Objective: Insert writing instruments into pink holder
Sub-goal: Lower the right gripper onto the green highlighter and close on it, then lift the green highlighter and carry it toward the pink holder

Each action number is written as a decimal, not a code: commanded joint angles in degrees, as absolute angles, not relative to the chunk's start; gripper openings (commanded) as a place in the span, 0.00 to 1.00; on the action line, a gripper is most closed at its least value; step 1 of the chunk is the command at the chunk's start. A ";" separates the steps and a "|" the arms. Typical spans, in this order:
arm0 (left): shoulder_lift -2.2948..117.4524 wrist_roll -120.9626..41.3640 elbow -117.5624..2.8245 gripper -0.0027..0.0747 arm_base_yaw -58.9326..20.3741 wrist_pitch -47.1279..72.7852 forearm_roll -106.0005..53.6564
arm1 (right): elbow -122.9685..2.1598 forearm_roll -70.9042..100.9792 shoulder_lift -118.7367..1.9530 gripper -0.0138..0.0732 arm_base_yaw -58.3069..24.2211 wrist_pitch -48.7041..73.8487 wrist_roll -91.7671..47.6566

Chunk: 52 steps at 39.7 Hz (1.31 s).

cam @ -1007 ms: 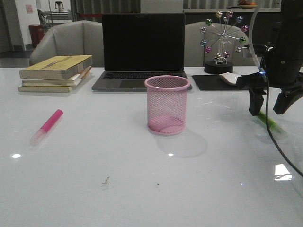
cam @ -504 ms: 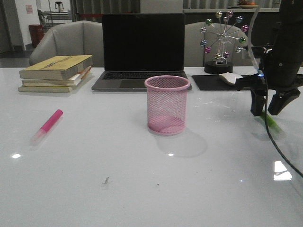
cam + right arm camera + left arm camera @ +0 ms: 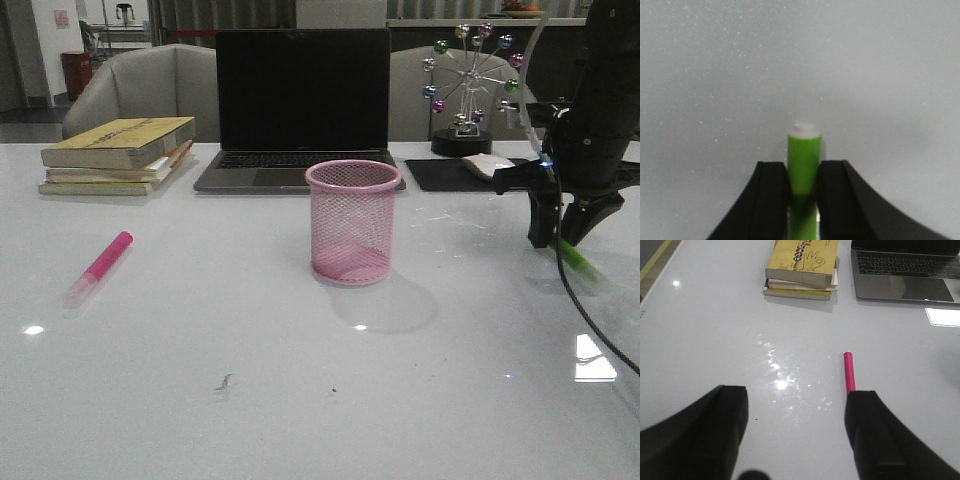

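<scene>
Right pincer (image 3: 803, 180) has closed around green highlighter (image 3: 803, 160).

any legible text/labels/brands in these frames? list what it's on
Nothing can be read for certain.
Top yellow book: cover print and a hand drawing, characters too blurred to read.
Same book's spine: dark marks, too small.
Laptop keyboard: key legends too small.
Wall sign, far back left: blurred.
Pink highlighter, green highlighter, pink mesh holder: no text visible.
</scene>
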<state>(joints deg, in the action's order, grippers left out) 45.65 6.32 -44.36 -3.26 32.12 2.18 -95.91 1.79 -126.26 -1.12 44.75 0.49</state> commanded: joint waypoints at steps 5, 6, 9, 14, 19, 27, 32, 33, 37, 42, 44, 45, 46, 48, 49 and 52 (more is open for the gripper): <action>45.56 6.75 -46.48 0.67 -3.24 27.71 1.78 | -96.51 1.55 -124.58 0.18 -0.91 46.03 0.00; 45.56 6.75 -46.48 0.67 -3.24 27.71 1.78 | -96.51 1.55 -124.37 0.19 -0.91 46.18 0.00; 45.56 6.75 -46.48 0.67 -3.24 27.71 1.78 | -96.51 1.68 -123.35 0.19 -0.96 46.95 0.00; 45.56 6.75 -46.48 0.67 -3.24 27.71 1.78 | -96.51 1.76 -120.13 0.19 -1.40 46.93 0.00; 45.56 6.75 -46.48 0.67 -3.24 27.59 1.78 | -96.51 1.76 -115.27 0.19 -2.72 44.26 0.00; 45.56 6.75 -46.48 0.67 -3.24 27.59 1.78 | -96.51 1.76 -107.13 0.19 -6.22 37.96 0.00; 45.56 6.75 -46.48 0.67 -3.24 27.59 1.78 | -96.39 1.76 -103.56 0.19 -9.45 34.09 0.00; 45.56 6.75 -46.48 0.67 -3.24 27.59 1.78 | -96.39 1.76 -102.79 0.19 -10.09 32.97 0.00; 45.56 6.75 -46.48 0.67 -3.24 27.59 1.78 | -96.33 1.76 -100.74 0.19 -13.12 28.33 0.00; 45.56 6.75 -46.48 0.67 -3.24 27.59 1.78 | -95.85 1.76 -99.23 0.19 -16.57 21.99 0.00; 45.56 6.75 -46.48 0.67 -3.24 27.59 1.78 | -94.93 1.82 -98.68 0.19 -17.76 19.19 0.00; 45.56 6.75 -46.48 0.67 -3.24 27.59 1.78 | -94.33 1.86 -98.28 0.19 -18.25 17.58 0.00; 45.56 6.75 -46.48 0.67 -3.24 27.59 1.78 | -93.28 1.86 -97.95 0.19 -18.90 16.22 0.00; 45.56 6.75 -46.48 0.67 -3.24 27.59 1.78 | -90.83 1.94 -97.09 0.19 -20.03 11.77 0.00; 45.56 6.75 -46.48 0.67 -3.24 27.59 1.78 | -89.54 2.07 -96.73 0.19 -20.48 10.49 0.00; 45.56 6.75 -46.48 0.67 -3.24 27.59 1.78 | -84.26 3.11 -95.34 0.19 -21.93 1.98 0.00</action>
